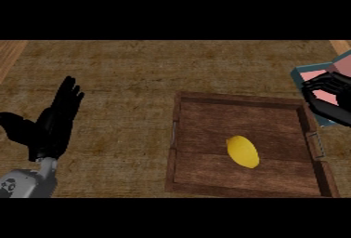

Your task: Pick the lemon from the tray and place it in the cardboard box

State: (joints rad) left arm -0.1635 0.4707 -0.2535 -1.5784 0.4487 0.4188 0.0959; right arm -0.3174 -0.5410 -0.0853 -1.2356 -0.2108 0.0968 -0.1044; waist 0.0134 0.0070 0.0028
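Fingers (322, 86) of the right hand (332, 100), bent but apart from the thumb and holding nothing, hover over the one cardboard box (343, 65) at the right edge of the surface (123, 69). The left hand (51, 128) rests open at left. One lemon (243, 151) lies in the single tray (240, 98). It is likely light, firm and smooth-skinned, best gripped across its narrow middle.

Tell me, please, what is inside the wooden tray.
Only the lemon lies in the tray, near its middle. The right hand is just beyond the far right corner, so that spot is in view.
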